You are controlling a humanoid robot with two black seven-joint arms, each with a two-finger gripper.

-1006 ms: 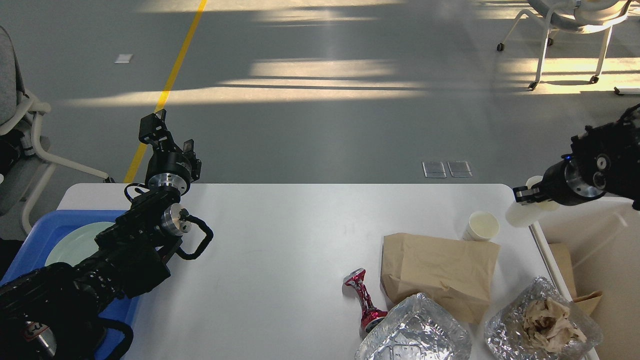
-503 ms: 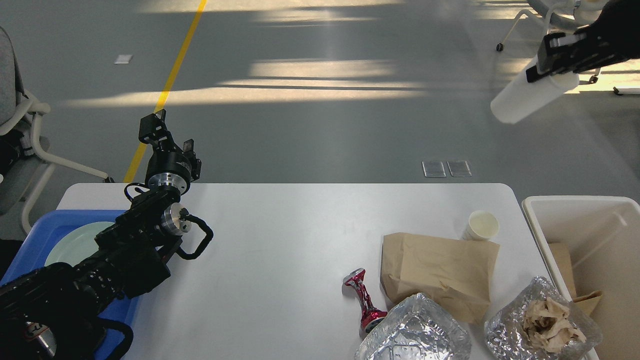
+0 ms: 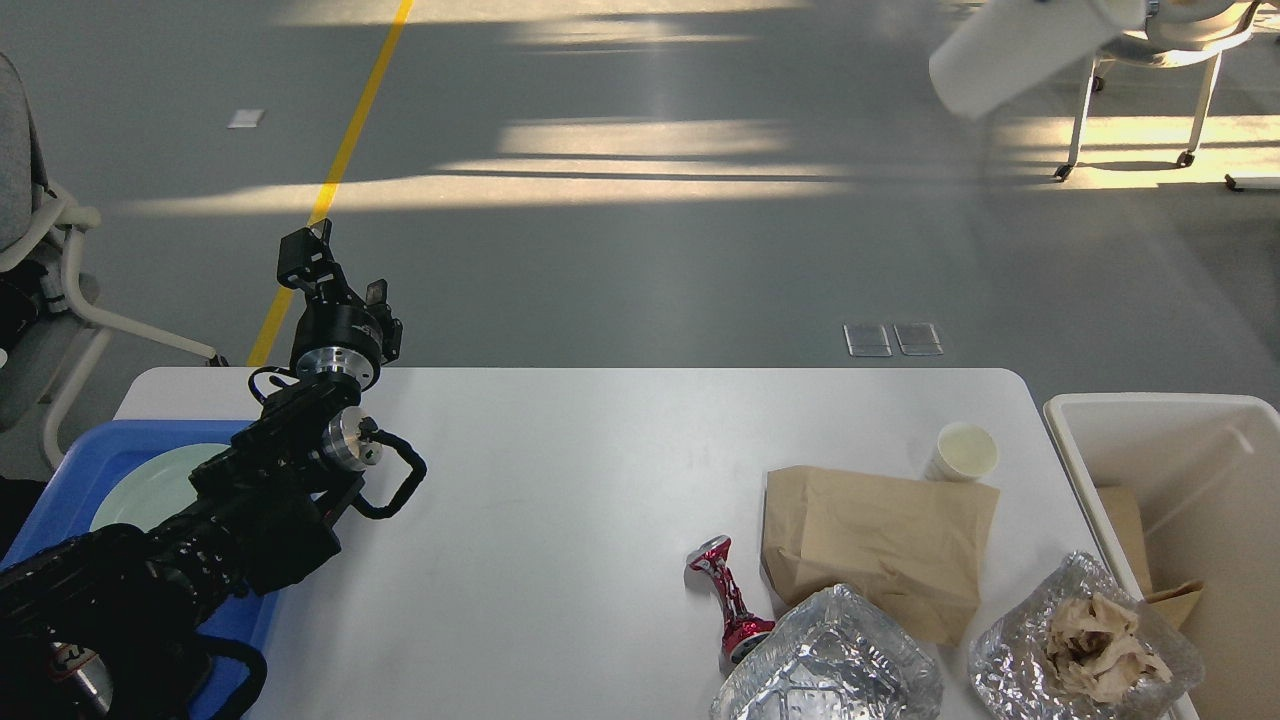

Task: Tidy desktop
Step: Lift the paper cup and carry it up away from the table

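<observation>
From the head view, the white counter (image 3: 560, 500) fills the lower frame, and the left gripper (image 3: 335, 272) hangs above its far left corner with the jaws spread and nothing between them, the arm crossing a blue tray (image 3: 70, 470) that holds a pale plate (image 3: 150, 485). On the counter's right side sit a paper cup (image 3: 965, 451), a brown paper bag (image 3: 880, 545), a crushed red can (image 3: 730, 600) and two foil containers (image 3: 830, 665), one stuffed with crumpled paper, with a white bin (image 3: 1170, 470) just beside the counter's right edge. Up at the top right a white cup (image 3: 1005, 50) floats tilted in the air, but the right gripper itself is out of frame.
</observation>
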